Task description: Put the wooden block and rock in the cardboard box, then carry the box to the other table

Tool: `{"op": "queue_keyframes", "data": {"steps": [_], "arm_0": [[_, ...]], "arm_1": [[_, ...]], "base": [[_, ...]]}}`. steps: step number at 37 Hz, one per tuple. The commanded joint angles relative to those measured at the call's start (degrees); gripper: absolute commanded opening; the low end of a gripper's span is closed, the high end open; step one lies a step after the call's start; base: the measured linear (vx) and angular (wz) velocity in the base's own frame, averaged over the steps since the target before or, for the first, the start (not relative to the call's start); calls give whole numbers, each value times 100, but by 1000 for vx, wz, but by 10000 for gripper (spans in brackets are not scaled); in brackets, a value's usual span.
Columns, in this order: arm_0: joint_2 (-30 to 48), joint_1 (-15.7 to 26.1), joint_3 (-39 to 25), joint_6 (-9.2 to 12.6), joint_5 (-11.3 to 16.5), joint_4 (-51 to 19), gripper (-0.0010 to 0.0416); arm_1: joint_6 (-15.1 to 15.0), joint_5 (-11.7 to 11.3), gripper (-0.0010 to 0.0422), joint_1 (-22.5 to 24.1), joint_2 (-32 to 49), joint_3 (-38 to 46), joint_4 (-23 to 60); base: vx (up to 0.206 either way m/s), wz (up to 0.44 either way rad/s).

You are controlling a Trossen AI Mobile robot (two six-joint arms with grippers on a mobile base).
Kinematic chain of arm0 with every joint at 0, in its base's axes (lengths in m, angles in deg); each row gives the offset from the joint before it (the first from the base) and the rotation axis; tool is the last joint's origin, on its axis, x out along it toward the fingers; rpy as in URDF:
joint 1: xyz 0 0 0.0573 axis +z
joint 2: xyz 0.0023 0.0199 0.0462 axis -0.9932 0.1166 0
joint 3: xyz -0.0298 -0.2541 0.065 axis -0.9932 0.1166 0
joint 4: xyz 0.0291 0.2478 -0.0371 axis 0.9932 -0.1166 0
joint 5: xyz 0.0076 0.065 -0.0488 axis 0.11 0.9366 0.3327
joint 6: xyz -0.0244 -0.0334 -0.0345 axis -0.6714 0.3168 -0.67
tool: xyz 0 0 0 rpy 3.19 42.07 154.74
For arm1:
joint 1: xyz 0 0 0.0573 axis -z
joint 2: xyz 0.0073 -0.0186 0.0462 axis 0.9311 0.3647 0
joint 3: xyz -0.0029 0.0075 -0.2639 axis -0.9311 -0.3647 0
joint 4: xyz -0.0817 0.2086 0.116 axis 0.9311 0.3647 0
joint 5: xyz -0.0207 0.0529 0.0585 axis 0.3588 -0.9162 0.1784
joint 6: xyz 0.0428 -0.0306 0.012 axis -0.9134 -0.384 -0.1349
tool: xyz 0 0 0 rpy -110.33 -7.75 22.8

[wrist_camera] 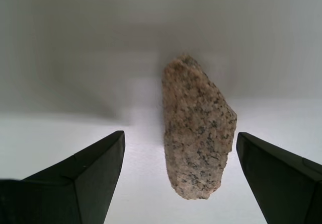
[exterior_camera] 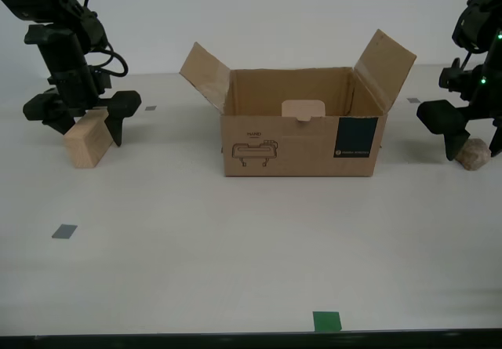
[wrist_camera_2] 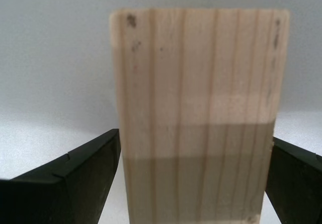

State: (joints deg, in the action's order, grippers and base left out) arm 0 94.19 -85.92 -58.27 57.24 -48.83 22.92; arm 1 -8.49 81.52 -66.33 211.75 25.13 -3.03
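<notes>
The cardboard box [exterior_camera: 302, 125] sits mid-table [exterior_camera: 235, 270], nothing visible inside it. Well off on the exterior view's left lies the wooden block [exterior_camera: 86, 143], between my second gripper's [exterior_camera: 82, 121] fingers. Far on the exterior view's right, the rock [exterior_camera: 474, 154] seems to sit between my first gripper's [exterior_camera: 473, 139] fingers.

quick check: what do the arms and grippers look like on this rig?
Both arms are matte black with chunky joint housings. My second gripper has wedge-shaped black fingers and a looping black cable above it. My first gripper matches, with small green lights glowing on its arm.
</notes>
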Motion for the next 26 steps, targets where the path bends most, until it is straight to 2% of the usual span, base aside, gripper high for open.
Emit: {"op": "queue_keyframes", "data": {"steps": [1,15,26], "arm_0": [[105,2,39,-15,-96,15,291],[330,2,0,-13,-94,55,248],[330,2,0,-13,-94,111,276]], "arm_1": [[-4,-22,339,4,0,0,22],[-111,-20,339,7,0,0,79],[-111,-22,338,7,0,0,90]], "base": [[0,0],[0,0],[0,0]]}}
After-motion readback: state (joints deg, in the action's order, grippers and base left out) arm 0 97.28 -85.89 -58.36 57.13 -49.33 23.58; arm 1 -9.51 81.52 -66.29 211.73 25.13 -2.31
